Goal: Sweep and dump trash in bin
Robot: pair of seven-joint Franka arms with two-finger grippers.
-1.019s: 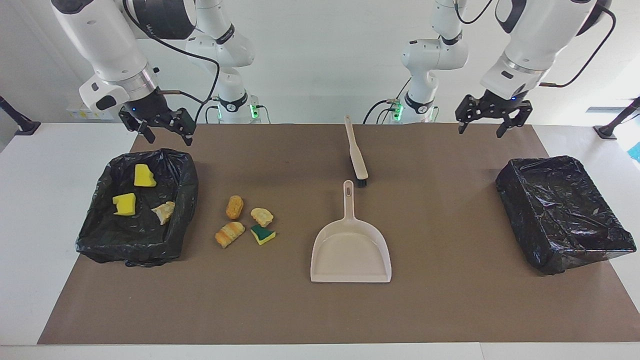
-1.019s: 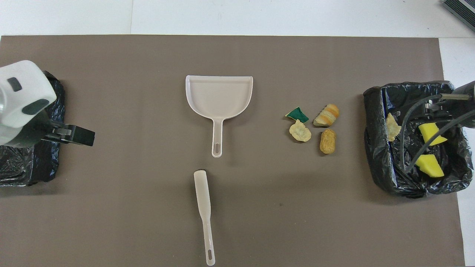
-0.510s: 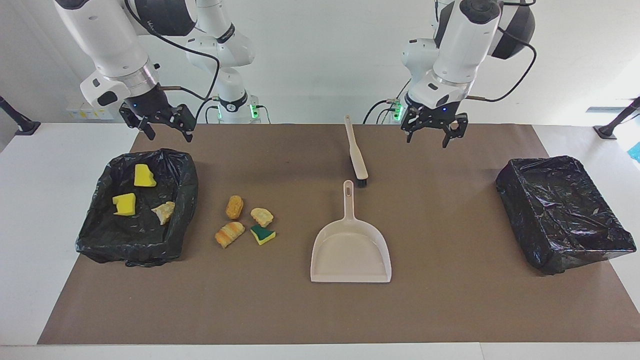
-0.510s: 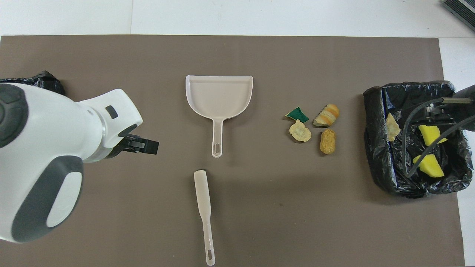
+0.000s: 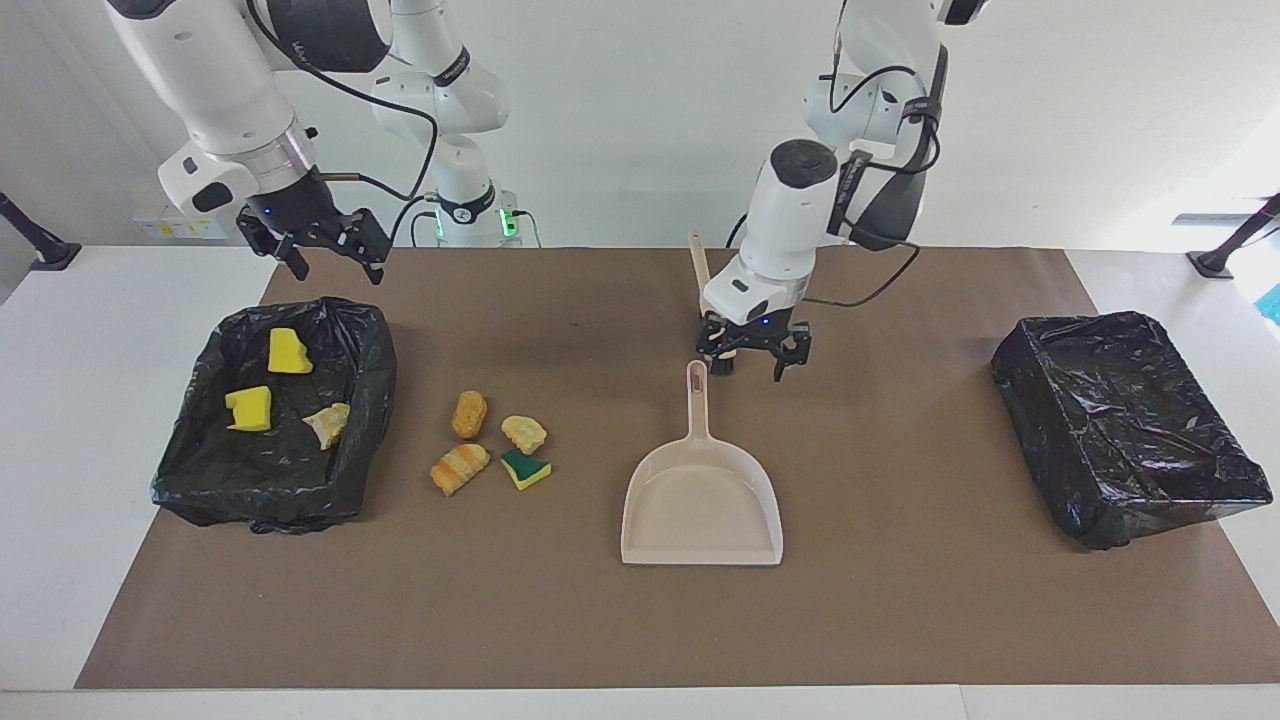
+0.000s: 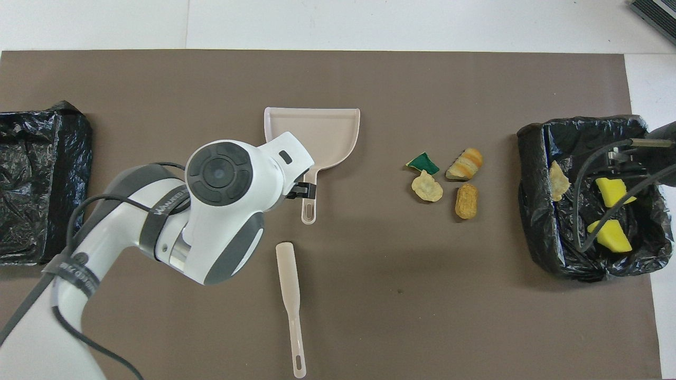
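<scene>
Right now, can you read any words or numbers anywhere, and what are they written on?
Grey lettering on a band of the left arm, overhead view: too blurred to read.
Dustpan, brush, two black-lined bins, trash pieces: no writing visible.
Right hand and left hand: no readable labels.

A robotics lab: several white arms (image 5: 790, 215) mounted at a paper-covered table (image 5: 900, 600), bare white walls.
</scene>
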